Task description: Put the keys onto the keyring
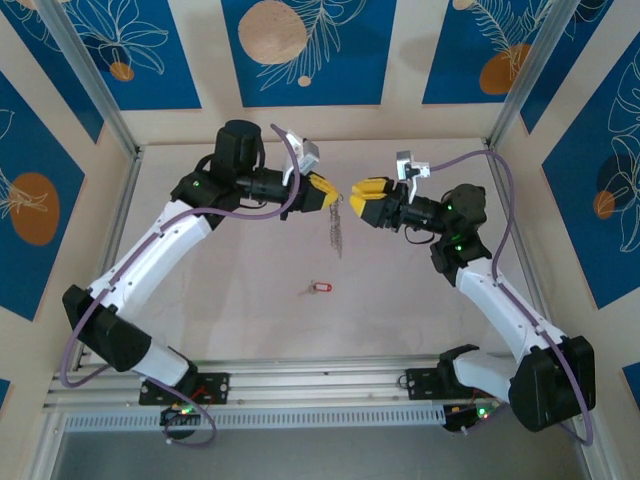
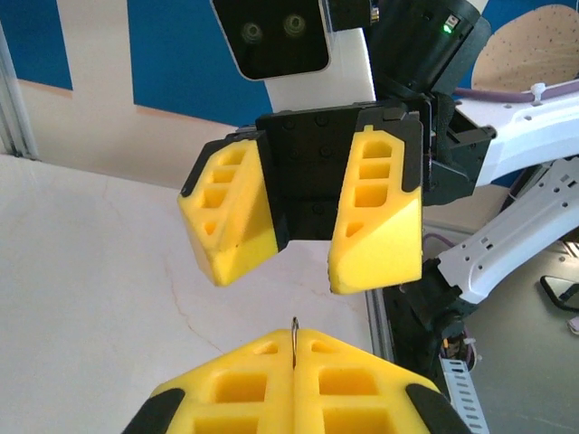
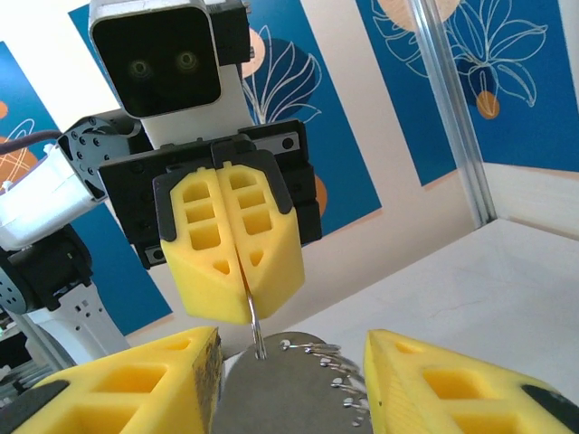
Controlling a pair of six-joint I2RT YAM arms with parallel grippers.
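Observation:
My left gripper (image 1: pixel 337 194) is shut on the top of the keyring (image 1: pixel 336 228), which hangs from it above the table's middle. The thin wire (image 2: pixel 294 336) pokes up between its closed fingers. In the right wrist view the wire (image 3: pixel 254 316) drops from those shut fingers (image 3: pixel 231 237) to a grey rounded part (image 3: pixel 280 393) fringed with small metal pieces (image 3: pixel 348 375). My right gripper (image 1: pixel 356 197) stands open, facing the left one tip to tip, its jaws just short of the keyring's upper part without touching it. The red-headed key (image 1: pixel 322 288) lies alone on the table, nearer the arm bases.
A pale table (image 1: pixel 250 290) is framed by aluminium rails (image 1: pixel 320 378) at the front and posts (image 1: pixel 95 90) at the back corners. Blue patterned panels (image 1: pixel 300 50) line the walls.

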